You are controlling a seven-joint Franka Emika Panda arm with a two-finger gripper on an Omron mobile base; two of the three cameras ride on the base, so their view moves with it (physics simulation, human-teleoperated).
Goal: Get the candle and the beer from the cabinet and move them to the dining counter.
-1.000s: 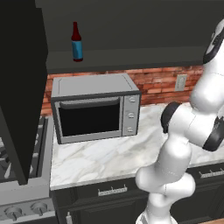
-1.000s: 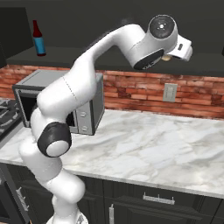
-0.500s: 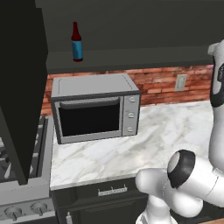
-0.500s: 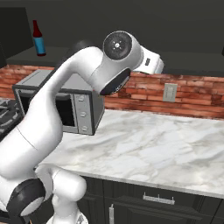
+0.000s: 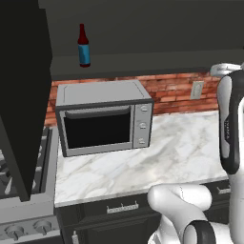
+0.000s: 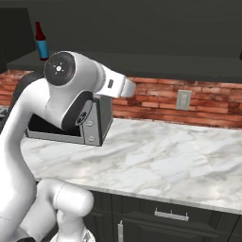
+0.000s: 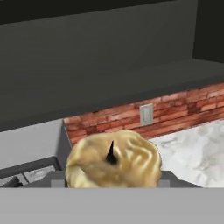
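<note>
The candle (image 7: 113,159), a squat tan-yellow cylinder with a dark wick, sits right in front of the hand camera, and my gripper (image 7: 111,180) is shut on it, with grey fingertips (image 7: 57,181) showing at its sides. The beer (image 5: 84,46), a dark red-brown bottle with a blue label, stands upright on the shelf of the black cabinet (image 5: 143,59), and it appears again as the beer (image 6: 41,41) at the far left. My arm (image 6: 71,90) is drawn back, away from the shelf, with the gripper still held high. The dining counter is out of view.
A silver microwave (image 5: 102,119) stands on the marble counter (image 5: 181,152) against a brick wall with an outlet (image 5: 197,89). The open black cabinet door (image 5: 24,95) hangs at the left above a stove (image 5: 19,224). Dark drawer fronts (image 6: 170,217) run under the counter.
The arm has swung down and back from the cabinet shelf with the candle still in the gripper. The beer has not moved.
</note>
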